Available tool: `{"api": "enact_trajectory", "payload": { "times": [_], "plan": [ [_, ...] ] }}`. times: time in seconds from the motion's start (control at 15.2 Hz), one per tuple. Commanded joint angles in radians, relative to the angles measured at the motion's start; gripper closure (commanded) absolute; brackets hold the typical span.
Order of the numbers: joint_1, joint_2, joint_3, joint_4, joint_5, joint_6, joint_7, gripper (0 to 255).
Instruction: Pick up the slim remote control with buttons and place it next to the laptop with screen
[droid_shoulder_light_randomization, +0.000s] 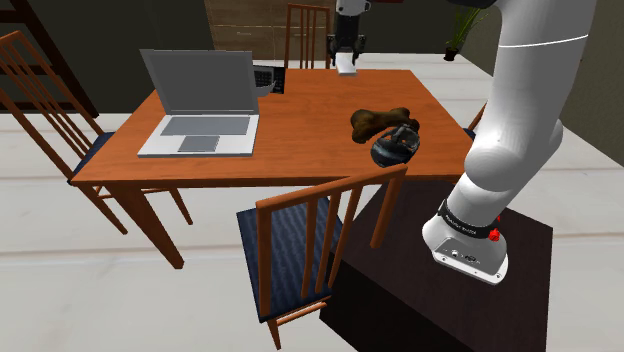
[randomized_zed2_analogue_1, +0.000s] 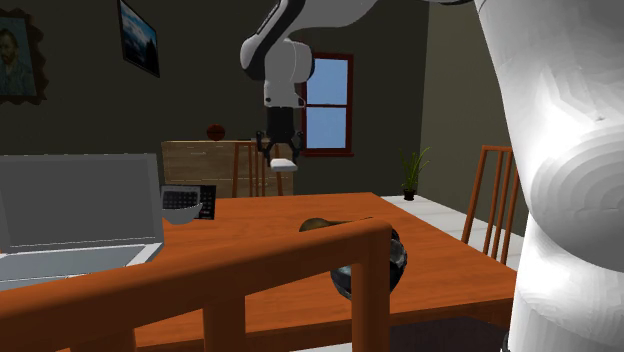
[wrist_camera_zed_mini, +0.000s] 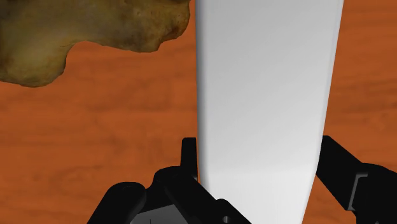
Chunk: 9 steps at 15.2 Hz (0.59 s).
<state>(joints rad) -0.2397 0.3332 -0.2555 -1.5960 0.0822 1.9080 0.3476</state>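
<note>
The slim remote (droid_shoulder_light_randomization: 347, 67) is drawn plain white, with no buttons visible. My gripper (droid_shoulder_light_randomization: 346, 52) is shut on it and holds it in the air above the wooden table (droid_shoulder_light_randomization: 300, 150). In the second exterior view the remote (randomized_zed2_analogue_1: 283, 163) hangs from the gripper (randomized_zed2_analogue_1: 280, 150), well above the tabletop. The wrist view has the white remote (wrist_camera_zed_mini: 264, 95) clasped between my black fingers (wrist_camera_zed_mini: 189, 159), with the table below. The open grey laptop (droid_shoulder_light_randomization: 205, 110) stands at the table's end, on the shoulder view's left, and it is also in the second exterior view (randomized_zed2_analogue_1: 70, 225).
A brown lumpy object (droid_shoulder_light_randomization: 378, 122) and a dark round object (droid_shoulder_light_randomization: 396, 145) lie on the table near the stand (droid_shoulder_light_randomization: 450, 290). A small black keypad-like thing (randomized_zed2_analogue_1: 188, 200) lies behind the laptop. Wooden chairs stand at the front (droid_shoulder_light_randomization: 310, 240), left (droid_shoulder_light_randomization: 40, 90) and far side (droid_shoulder_light_randomization: 308, 30).
</note>
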Motion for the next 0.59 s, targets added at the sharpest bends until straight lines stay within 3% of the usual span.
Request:
{"api": "enact_trajectory", "payload": {
  "times": [0.0,0.53],
  "plan": [
    [0.001,-0.009,-0.001,0.015,-0.003,-0.023,0.003,255],
    [-0.002,-0.018,-0.003,0.109,-0.006,-0.127,0.006,255]
  ]
}}
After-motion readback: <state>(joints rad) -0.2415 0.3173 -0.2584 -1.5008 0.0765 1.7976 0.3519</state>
